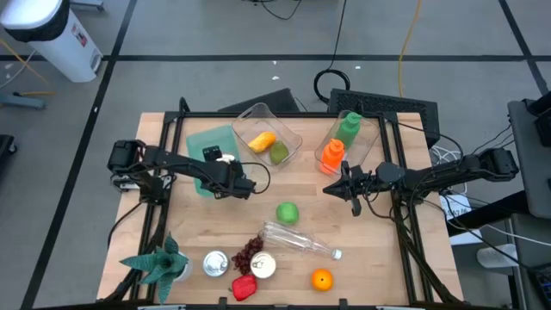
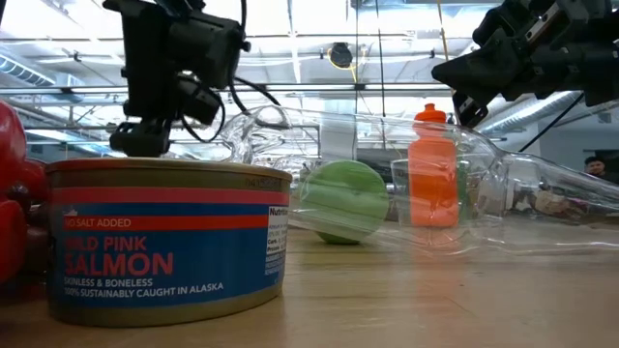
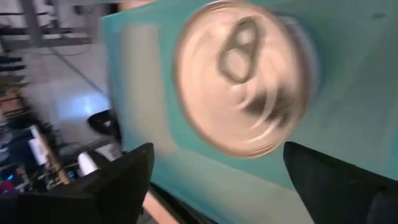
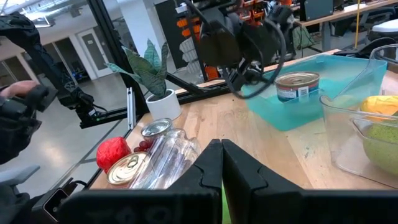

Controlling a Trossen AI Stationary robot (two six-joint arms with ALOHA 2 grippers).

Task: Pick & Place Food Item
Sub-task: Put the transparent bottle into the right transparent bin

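My left gripper (image 1: 225, 169) hangs with its fingers (image 3: 118, 180) spread wide, arm stretched in from the left. My right gripper (image 1: 331, 187) hovers mid-table, fingers (image 4: 205, 165) pressed together.

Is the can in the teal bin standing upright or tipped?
Upright: the can stands on its base inside the teal bin, lid facing up.

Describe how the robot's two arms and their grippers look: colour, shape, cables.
Both arms are black, slim and jointed, with black cables looped along them. The left gripper has two broad, flat black fingers. The right gripper ends in two narrow black fingers. No markings are visible.
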